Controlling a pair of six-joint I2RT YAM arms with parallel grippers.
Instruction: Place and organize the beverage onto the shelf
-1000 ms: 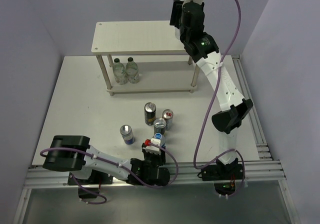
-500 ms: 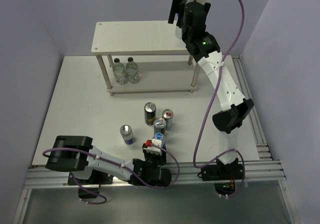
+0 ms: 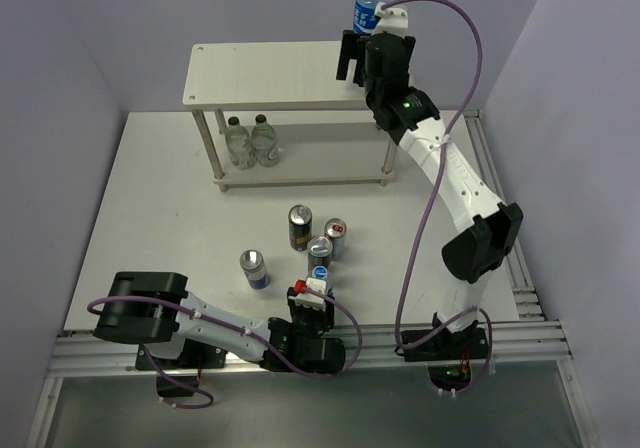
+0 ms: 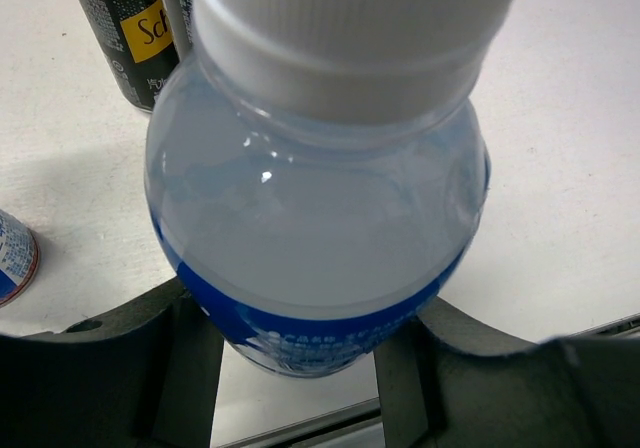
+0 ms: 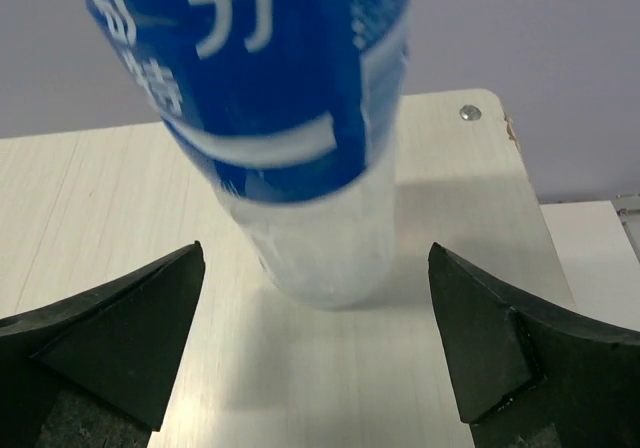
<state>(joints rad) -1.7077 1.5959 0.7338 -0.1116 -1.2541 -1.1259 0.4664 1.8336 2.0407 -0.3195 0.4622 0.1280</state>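
One water bottle (image 3: pixel 368 3) upright on shelf (image 3: pixel 270 73), right end effector (image 5: pixel 312 333) spread; left end effector (image 4: pixel 298 373) clamps second bottle (image 4: pixel 315 228).

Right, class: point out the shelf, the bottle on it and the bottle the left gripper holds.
Shelf (image 3: pixel 270 73), top view, top board.
Shelf bottle (image 3: pixel 365 10), top view, blue label.
Held bottle (image 4: pixel 315 218), left wrist view, clear shoulder.

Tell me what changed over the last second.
The right gripper opened, let go of the water bottle and drew back; the bottle now stands free on the top board of the shelf, near its far right corner. The left gripper stayed shut on the second water bottle; the four cans and two small clear bottles did not move.
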